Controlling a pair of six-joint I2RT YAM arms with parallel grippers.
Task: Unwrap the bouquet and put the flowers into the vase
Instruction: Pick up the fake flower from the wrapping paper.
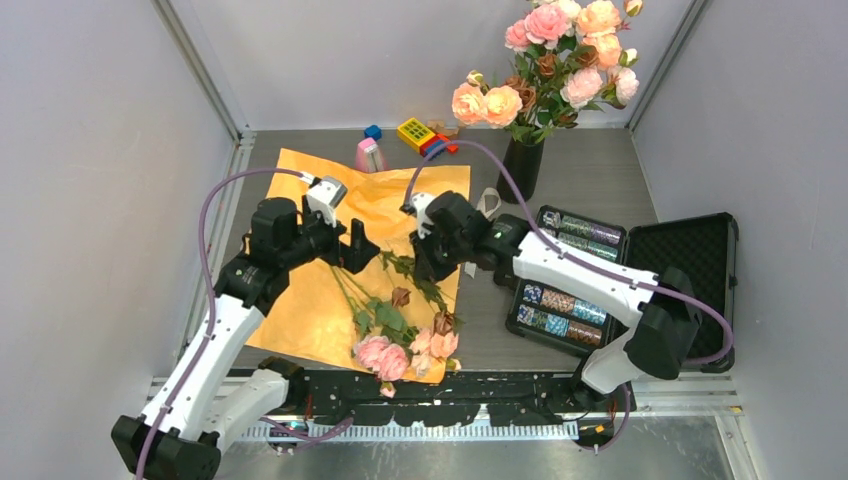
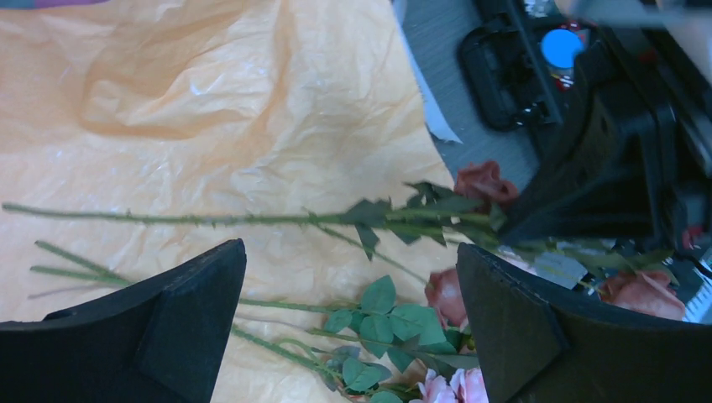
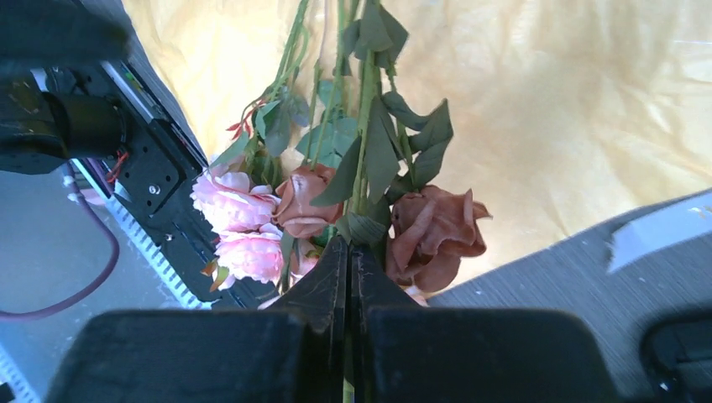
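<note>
The left claw (image 2: 348, 256) is wide open. One black finger (image 2: 159, 323) is low on the left and the other is low on the right. Under it the crinkly orange paper (image 2: 210, 101) is spread flat. The flowers (image 2: 403, 323) lie across the paper, with green stems to the left and pink and brown roses to the right. The right claw (image 2: 512, 222) meets the top stem by its leaves. Grey bench (image 2: 437, 42) shows past the paper.

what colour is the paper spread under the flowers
The paper is yellowish orange and crinkly; the left wrist view shows it best.
</note>
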